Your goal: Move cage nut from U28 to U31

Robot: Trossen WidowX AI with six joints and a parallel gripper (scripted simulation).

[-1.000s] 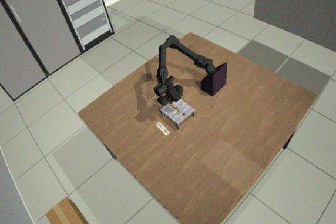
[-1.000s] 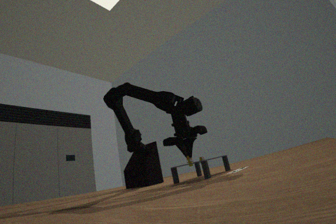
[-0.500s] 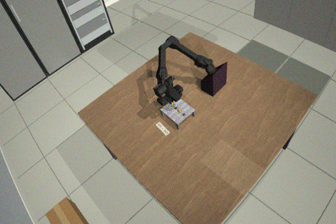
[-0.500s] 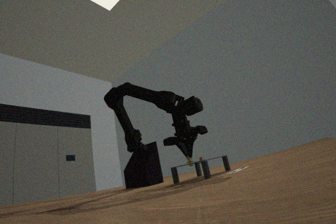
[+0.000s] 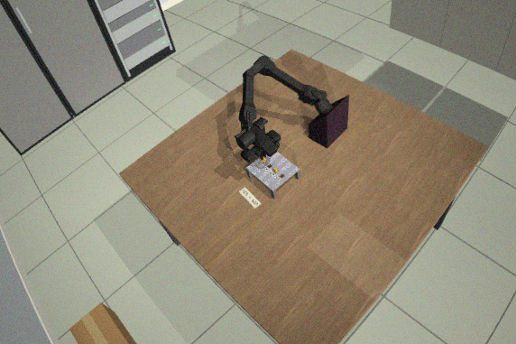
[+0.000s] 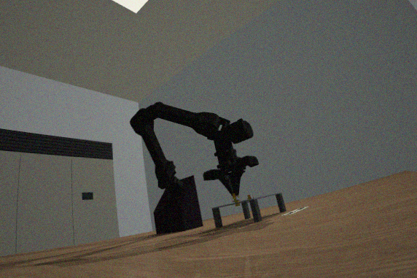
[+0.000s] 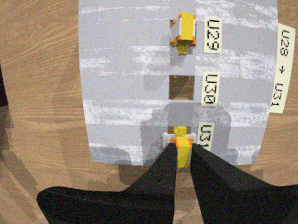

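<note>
1. Far left, exterior view: grey cabinet (image 6: 44, 201) with a dark vent band above its doors.
2. Next, dark block (image 5: 336, 125) (image 6: 182, 209) on the wooden table (image 5: 338, 199) (image 6: 328, 234) (image 7: 35, 125); the black arm (image 5: 289, 82) (image 6: 178, 114) rises from it and bends over to the right.
3. Gripper (image 5: 265, 157) (image 6: 234, 195) (image 7: 181, 148) points down at the near end of the arm's reach, fingers pinching the yellow cage nut.
4. Cage nut (image 5: 264, 160) (image 6: 237, 203) (image 7: 182, 150) located at hole U31, with some dark opening visible beside it in the wrist view. Yellow shows above and slightly below the plate line. Square seating and wing state: cannot tell.
5. Rail plate (image 5: 289, 168) (image 6: 267, 196) (image 7: 120, 30) stands on short legs. Hole U30 (image 7: 181, 87) is open, between the nuts.
6. Other nut (image 5: 275, 170) (image 6: 249, 197) (image 7: 186, 29) sits at U29, apart from the fingers.
7. Far right: paper label (image 5: 250, 198) (image 6: 296, 211) (image 7: 283, 70), reading "U28 → U31", flat on the table beside the plate.
</note>
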